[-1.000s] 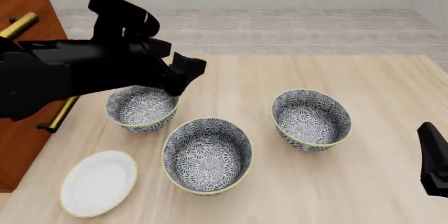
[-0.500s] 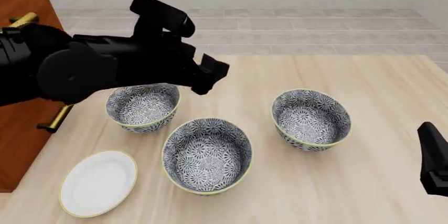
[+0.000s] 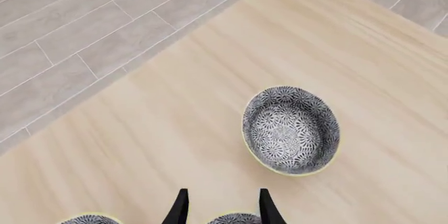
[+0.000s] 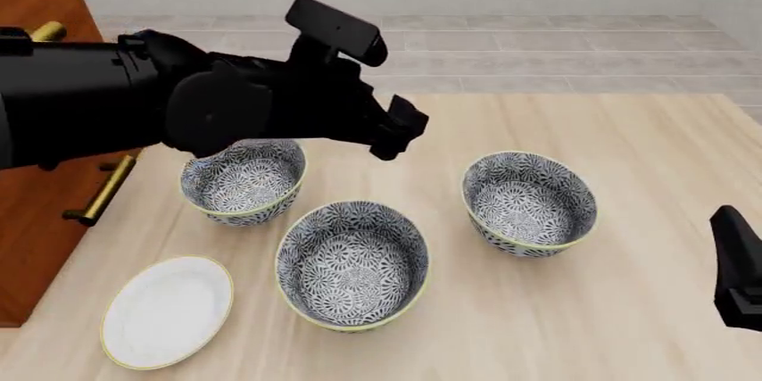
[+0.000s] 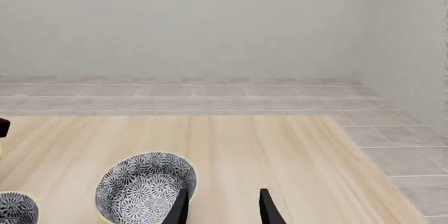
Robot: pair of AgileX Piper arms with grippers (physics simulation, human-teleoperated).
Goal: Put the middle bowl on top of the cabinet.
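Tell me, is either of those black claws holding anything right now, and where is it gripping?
No, nothing is held. The left gripper hangs open above the table, and the right gripper is open too. All three bowls sit on the table, untouched.

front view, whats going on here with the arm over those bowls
The left arm is reaching over the table, its left claw open and empty above the three patterned bowls. The middle bowl sits untouched on the table, beside a white plate. The cabinet stands at the left edge. The right claw waits open at the right side, holding nothing.
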